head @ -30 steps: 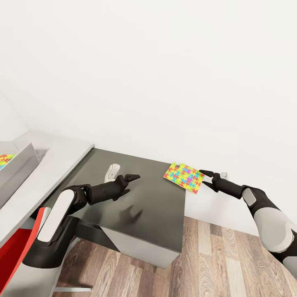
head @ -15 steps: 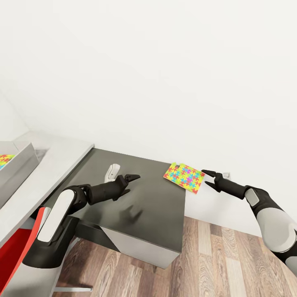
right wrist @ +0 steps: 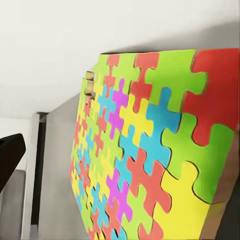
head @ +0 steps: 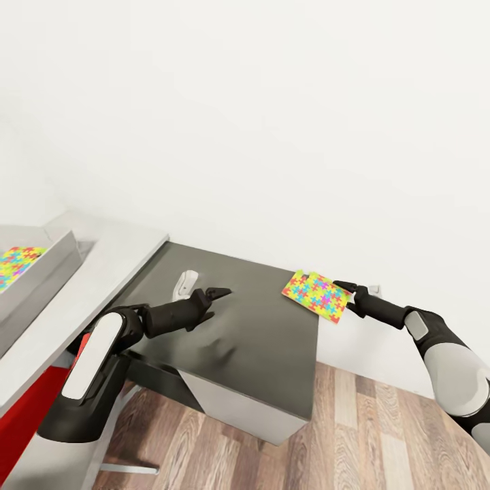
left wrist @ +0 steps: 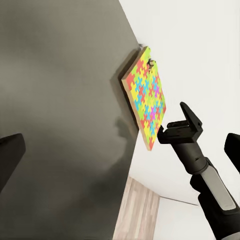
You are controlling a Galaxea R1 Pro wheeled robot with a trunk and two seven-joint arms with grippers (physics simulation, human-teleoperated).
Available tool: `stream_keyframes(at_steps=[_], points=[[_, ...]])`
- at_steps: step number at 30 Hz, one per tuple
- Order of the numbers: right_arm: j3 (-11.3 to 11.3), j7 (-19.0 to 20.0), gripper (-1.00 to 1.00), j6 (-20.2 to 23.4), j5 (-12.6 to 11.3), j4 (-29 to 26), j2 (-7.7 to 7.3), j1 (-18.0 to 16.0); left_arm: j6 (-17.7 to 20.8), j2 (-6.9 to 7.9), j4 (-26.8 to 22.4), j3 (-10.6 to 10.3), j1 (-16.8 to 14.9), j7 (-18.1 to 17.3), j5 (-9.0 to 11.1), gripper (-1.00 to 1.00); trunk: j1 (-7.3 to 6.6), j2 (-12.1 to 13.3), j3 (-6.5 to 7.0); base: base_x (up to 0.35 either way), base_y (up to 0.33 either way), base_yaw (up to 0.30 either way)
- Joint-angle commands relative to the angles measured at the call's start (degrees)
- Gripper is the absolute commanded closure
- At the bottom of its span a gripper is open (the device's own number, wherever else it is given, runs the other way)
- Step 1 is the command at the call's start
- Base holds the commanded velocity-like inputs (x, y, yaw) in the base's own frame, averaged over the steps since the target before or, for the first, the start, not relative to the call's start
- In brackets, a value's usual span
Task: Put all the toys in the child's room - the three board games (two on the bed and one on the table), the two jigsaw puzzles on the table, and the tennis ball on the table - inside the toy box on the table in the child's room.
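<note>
Item: jigsaw puzzle (head: 316, 297), square slab of coloured interlocking pieces. It sits at the far right corner of the dark cabinet top (head: 238, 320), one edge jutting past the cabinet's side, close by the white wall (head: 272, 122). From the left wrist view it appears to rest slightly tilted, with its outer edge raised.

Item: right gripper (head: 346, 297). It is at the puzzle's overhanging edge. The fingers are spread, one above and one below the slab, with no firm clamp visible; I cannot tell whether either one already touches.

Item: left gripper (head: 219, 293). It hangs over the middle of the cabinet top, holding nothing. Whether its fingers are apart or together I cannot tell.

Item: toy box (head: 47, 275), a grey tray on the pale table (head: 116, 252) at my left. A second puzzle (head: 17, 264) lies inside it.

Item: small white object (head: 185, 282) on the cabinet top near the left gripper; I cannot make out what it is.

Step in hand, as I judge it: grip the slab by its free edge. To do this well, I would slide the fingers further onto the edge so both bear on flat surface, then close squarely. A shallow pinch at the corner risks the thin slab pivoting or slipping off towards the wood floor (head: 381, 435). I would lift only after a firm close and keep the slab level for the carry to the tray.
</note>
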Motion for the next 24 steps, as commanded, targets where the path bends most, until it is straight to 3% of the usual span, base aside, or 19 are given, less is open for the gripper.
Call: stream_keyframes(at_steps=[1, 23, 24], points=[[-0.4, 0.0, -1.0, 0.4, 0.3, 0.0, 0.0, 0.0, -0.1, 0.03, 0.0, -0.1, -0.1, 0.6, 0.6, -1.0, 0.0, 0.0, -0.04, 0.0, 0.0, 0.147], [-0.4, -0.6, -1.0, 0.4, 0.3, 0.0, 0.05, 0.0, 0.0, 0.03, 0.0, -0.1, -0.1, 0.6, 0.6, -1.0, 0.0, 0.0, -0.04, 0.0, 0.0, 0.035], [-0.4, -0.7, 1.0, 0.4, 0.3, 0.0, 0.05, 0.0, 0.0, 0.03, 0.0, -0.1, -0.1, 0.6, 0.6, -1.0, 0.0, 0.0, -0.04, 0.0, 0.0, 0.002]])
